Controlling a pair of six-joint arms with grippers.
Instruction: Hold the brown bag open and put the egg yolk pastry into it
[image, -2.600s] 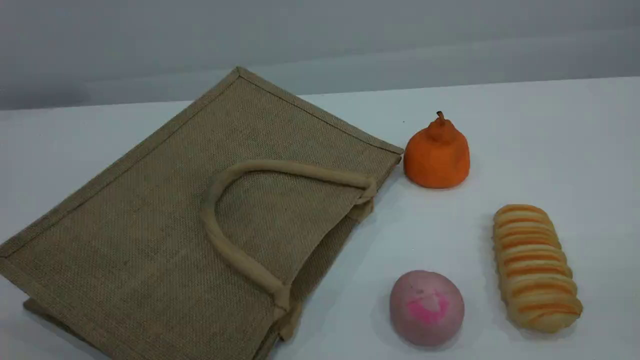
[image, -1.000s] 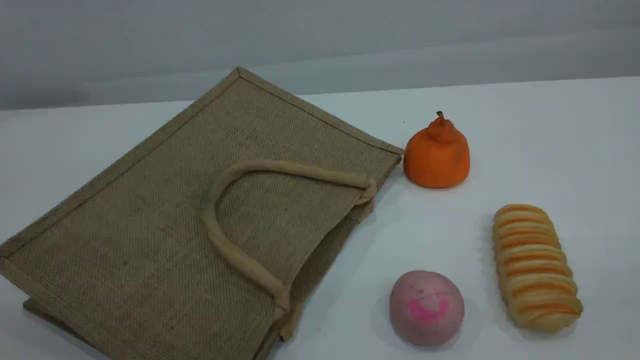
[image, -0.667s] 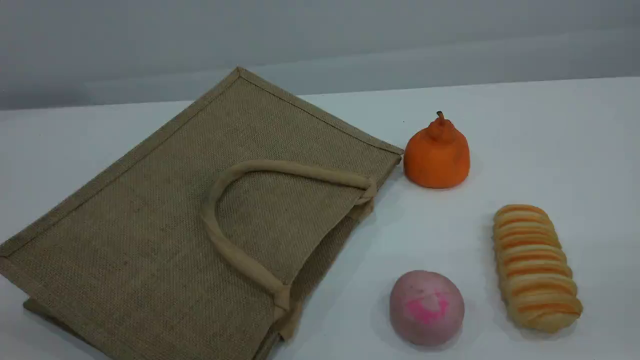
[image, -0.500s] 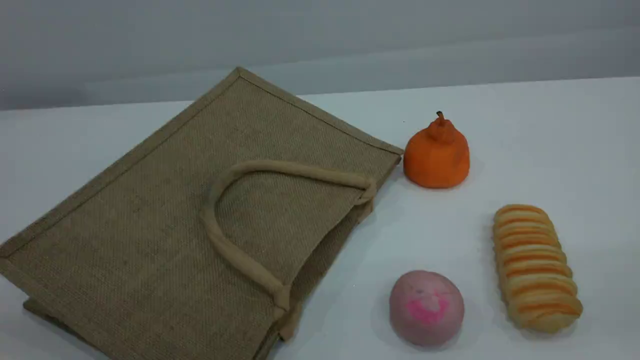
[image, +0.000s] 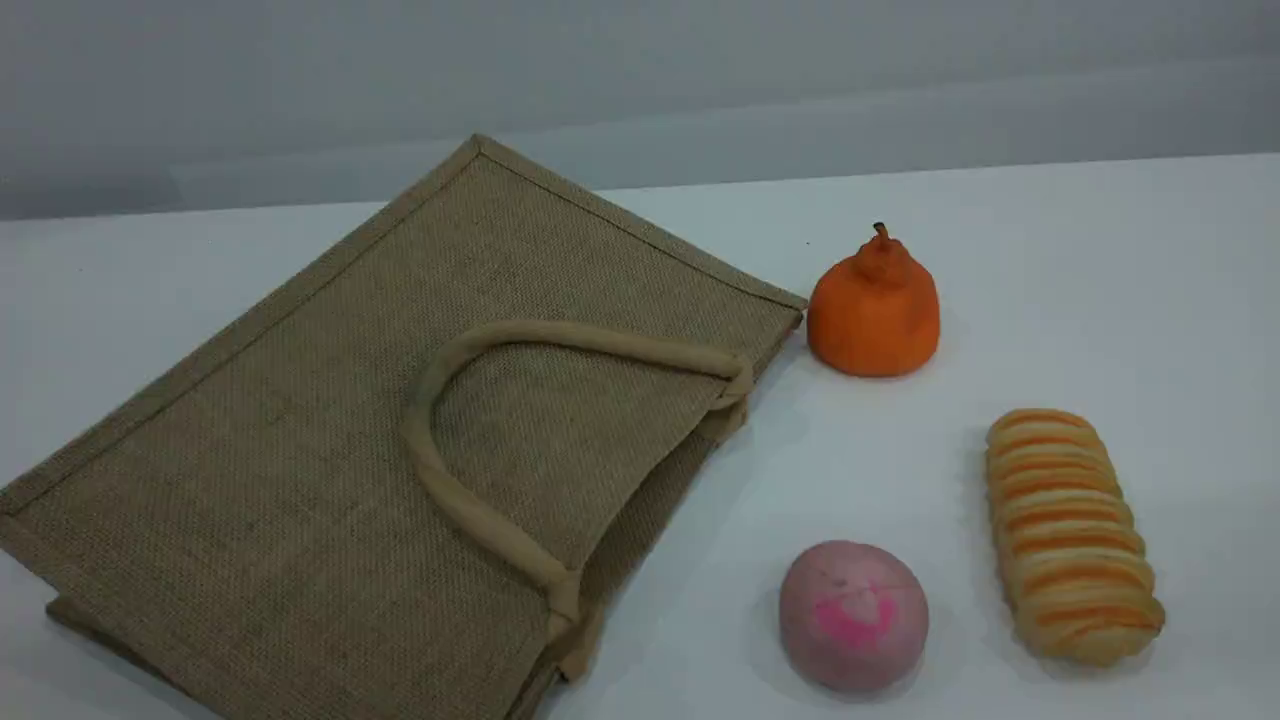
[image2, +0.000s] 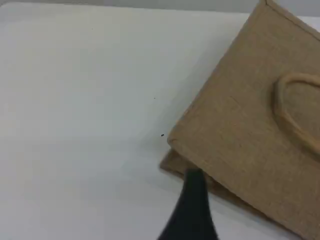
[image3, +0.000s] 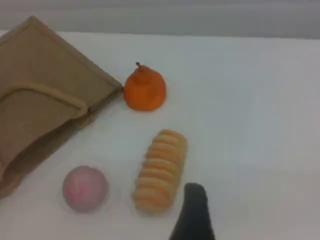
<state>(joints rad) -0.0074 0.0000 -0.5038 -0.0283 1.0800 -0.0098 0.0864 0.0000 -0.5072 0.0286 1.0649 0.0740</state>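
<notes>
Scene view: bag (image: 300, 450) lay flat on its side on the worktop (image: 1100, 250), filling the left half of the view. One beige handle (image: 440, 480) lay looped on the bag's upper face. The bag's mouth edge faced lower right and gaped only slightly. An orange pear-shaped piece (image: 873, 310) stood upright just beside the bag's far right corner, apart from it. A pink bun (image: 853, 615) sat right of the bag's mouth, near it. A striped loaf (image: 1070, 535) lay further right of the bag, beyond the bun. Neither arm showed here.

Left wrist view: left hand (image2: 192, 200) showed as one dark fingertip at the bottom edge. Its tip overlapped the bag's (image2: 250, 125) near corner; contact could not be told. Hand released, grasping nothing. The handle (image2: 290, 115) showed at the right edge on the bag's face. Bare worktop (image2: 75, 100) lay left of the bag.

Right wrist view: right hand (image3: 194, 210) showed as one dark fingertip at the bottom edge, well right of the bag (image3: 35, 85), just beside the loaf's (image3: 160, 170) near end. Hand released, grasping nothing. The handle (image3: 50, 95) lay on the bag. The orange piece (image3: 144, 90) stood just off the bag's corner. The bun (image3: 85, 188) sat between bag and loaf.
</notes>
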